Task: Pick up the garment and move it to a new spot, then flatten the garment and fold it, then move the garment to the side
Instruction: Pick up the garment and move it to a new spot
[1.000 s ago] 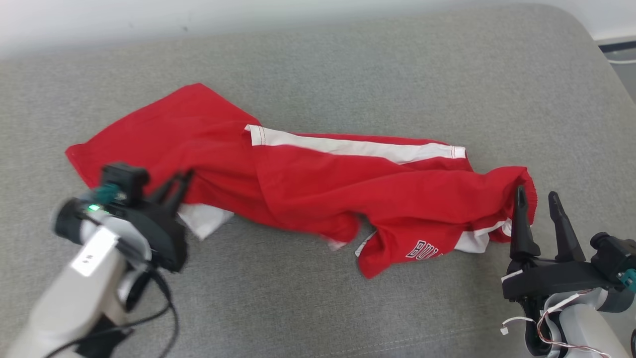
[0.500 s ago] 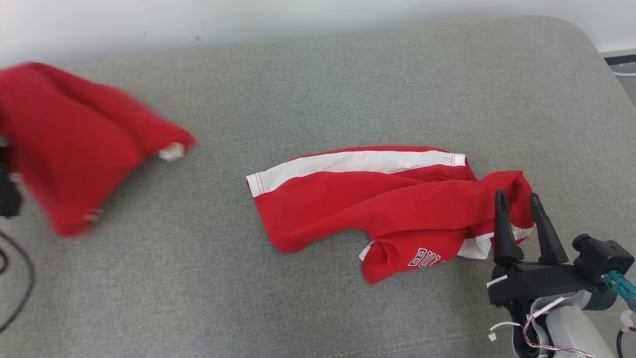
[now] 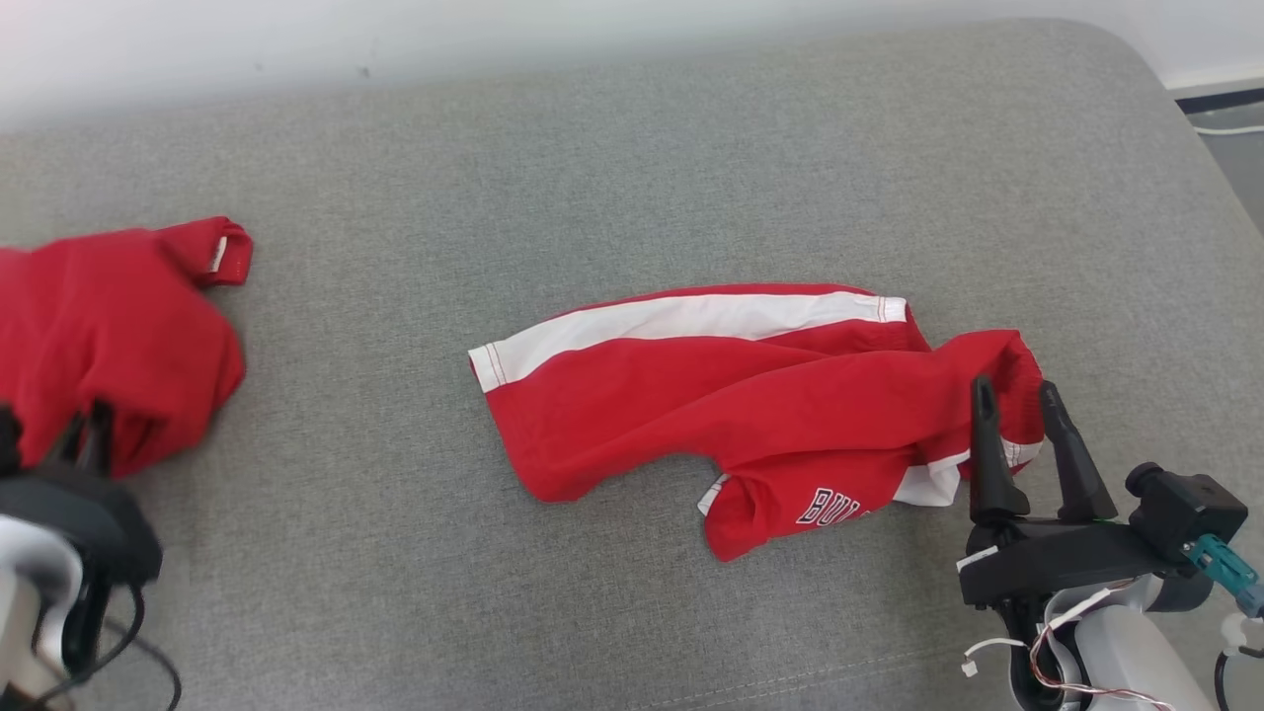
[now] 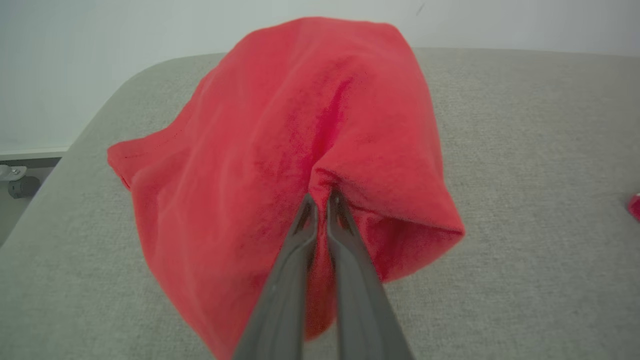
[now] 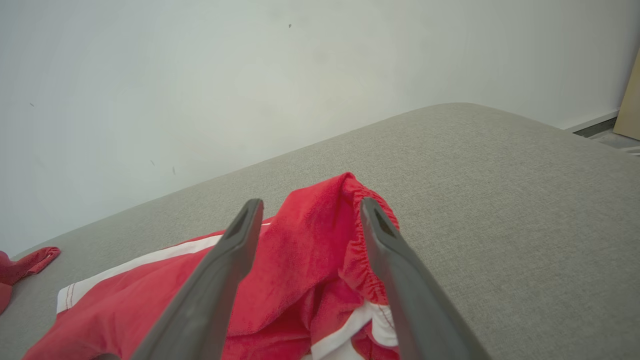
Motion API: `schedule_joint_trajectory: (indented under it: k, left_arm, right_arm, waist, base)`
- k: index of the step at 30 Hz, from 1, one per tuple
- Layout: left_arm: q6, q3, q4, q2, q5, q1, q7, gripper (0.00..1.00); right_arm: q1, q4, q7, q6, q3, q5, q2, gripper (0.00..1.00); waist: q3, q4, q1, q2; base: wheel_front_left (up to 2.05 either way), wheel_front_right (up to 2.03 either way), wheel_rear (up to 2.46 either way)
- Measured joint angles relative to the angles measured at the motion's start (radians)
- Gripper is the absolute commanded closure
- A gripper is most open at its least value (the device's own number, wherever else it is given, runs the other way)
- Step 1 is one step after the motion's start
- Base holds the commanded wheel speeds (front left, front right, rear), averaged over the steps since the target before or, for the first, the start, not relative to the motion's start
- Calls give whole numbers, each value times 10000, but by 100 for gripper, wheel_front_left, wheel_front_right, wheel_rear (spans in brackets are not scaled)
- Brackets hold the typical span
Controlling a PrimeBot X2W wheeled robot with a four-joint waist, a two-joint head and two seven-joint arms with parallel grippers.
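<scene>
- The red garment (image 3: 109,336) lies bunched at the grey cushion's (image 3: 632,148) left edge. Its long axis runs from the near side away towards the far side.
- One rolled corner (image 3: 219,252) points to the far side and inward over the cushion. It shows a small white patch; no writing can be read there.
- The left gripper (image 3: 89,420) is at the garment's near end. In the left wrist view its fingers (image 4: 334,215) are pressed almost together, with a fold of the red cloth (image 4: 300,125) pinched between their tips.
- Red shorts (image 3: 750,395) lie at the cushion's middle, well apart from the garment, with their long axis across the cushion from left to right.
- A white stripe (image 3: 691,316) runs along the shorts' far edge. The leg hem is at their left end and the gathered elastic waistband (image 5: 360,235) at their right end.
- White letters "BUL" (image 3: 829,506) show on the near fold of the shorts; the rest of the word is hidden.
- The right gripper (image 3: 1014,387) is at the cushion's right, near side. Its jaws are fully open, with the raised waistband fold between them, unclamped.
- A pale wall (image 5: 200,75) rises behind the cushion's far edge.
</scene>
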Motion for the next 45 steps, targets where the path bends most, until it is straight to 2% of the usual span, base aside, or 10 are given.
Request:
schedule_joint_trajectory:
  k: [5, 6, 8, 9, 17, 23, 35, 45]
  left_arm:
    - [77, 142, 602, -128, -236, 272, 21, 100]
    - [75, 146, 642, -196, -259, 253, -25, 89]
    - [59, 150, 746, -330, -282, 173, -88, 15]
    - [56, 163, 773, -355, -284, 160, -140, 0]
    - [-291, 142, 401, -608, -278, 155, -1003, 0]
    - [-380, 54, -665, -715, -100, 263, -1398, 0]
    - [-366, -602, -3139, -1814, 385, 2178, -1530, 0]
    - [-564, -1682, -4589, -2715, 558, 2766, -1530, 0]
  right_arm:
    - [-14, 31, 0, 44, -163, -48, 12, 0]
    - [-7, 44, 0, 44, -217, -54, -10, 0]
    - [4, 102, 0, 48, -253, -56, -25, 0]
    - [3, 119, 0, 79, -240, -63, -13, 0]
    - [0, 188, 0, 174, -270, -84, 6, 0]
    - [21, 270, 0, 251, -414, -84, -17, 0]
    - [522, 219, 0, 349, -704, -86, -69, 0]
    - [693, 171, 0, 426, -859, -159, -228, 0]
  waist:
    - [51, -88, 0, 0]
    - [49, -75, 0, 0]
    - [26, -41, 0, 0]
    - [9, -22, 0, -1]
    - [-214, 142, 0, 0]
    - [-450, 250, 0, -1]
    - [-767, 305, -1, -1]
    - [-703, 261, -1, -1]
  base:
    - [0, 0, 0]
    - [0, 0, 0]
    - [0, 0, 0]
    - [0, 0, 0]
    - [0, 0, 0]
    - [0, 0, 0]
    - [0, 0, 0]
    - [0, 0, 0]
